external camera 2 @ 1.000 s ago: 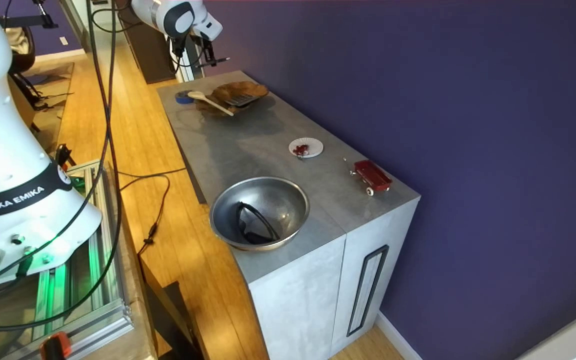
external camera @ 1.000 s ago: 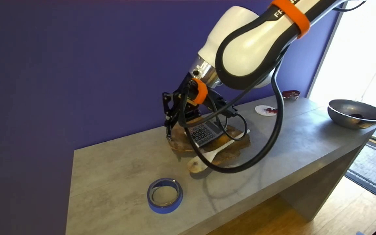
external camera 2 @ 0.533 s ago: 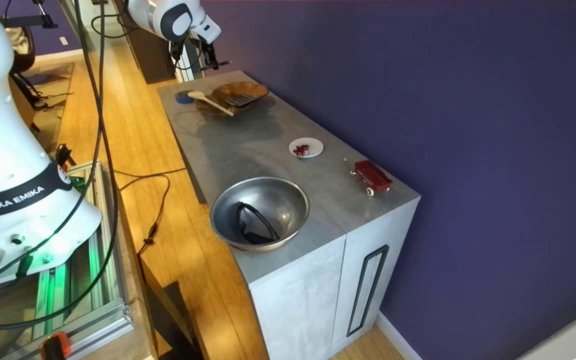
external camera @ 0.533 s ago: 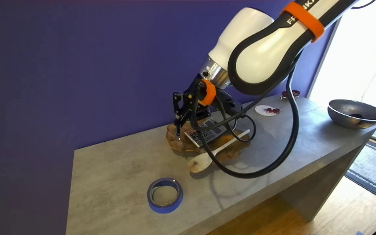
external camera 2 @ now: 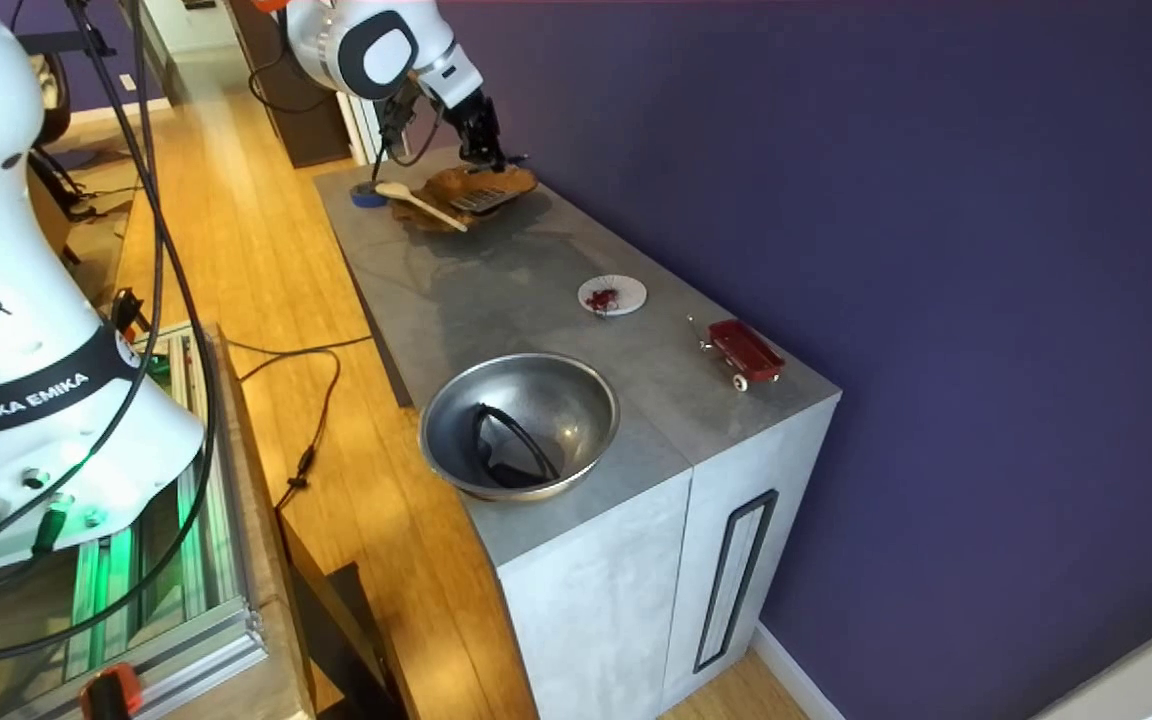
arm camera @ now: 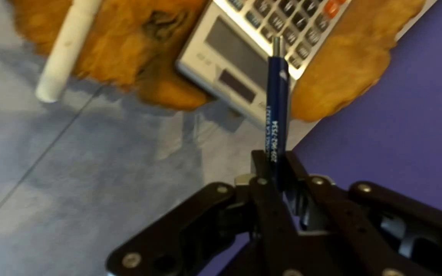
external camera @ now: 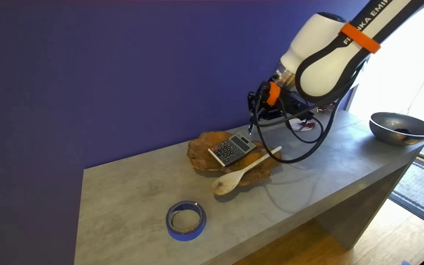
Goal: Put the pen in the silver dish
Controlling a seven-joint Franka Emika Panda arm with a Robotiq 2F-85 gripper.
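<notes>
The pen [arm camera: 277,96] is dark blue with a silver tip and white lettering. In the wrist view it sticks out from between the fingertips of my gripper [arm camera: 275,165], which is shut on it. In an exterior view the gripper [external camera 2: 489,162] shows the pen [external camera 2: 516,159] as a thin dark stick near the wall. The gripper is in the air above the far side of the wooden tray. The silver dish shows in both exterior views [external camera: 390,136] [external camera 2: 588,425], at the opposite end of the counter, well apart from the gripper. A black strap-like object [external camera 2: 511,474] lies inside it.
A calculator [external camera: 233,149] and a wooden spoon [external camera: 228,182] lie on a rough wooden tray [external camera: 201,147]. A blue tape ring [external camera: 186,235] lies near it. A white disc [external camera 2: 626,294] with red bits and a red toy wagon [external camera 2: 744,350] stand between tray and dish. A purple wall runs behind.
The arm has moved along the counter toward the dish's end, carrying the pen, from over the tray's far side toward its nearer edge. The objects on the counter have not moved.
</notes>
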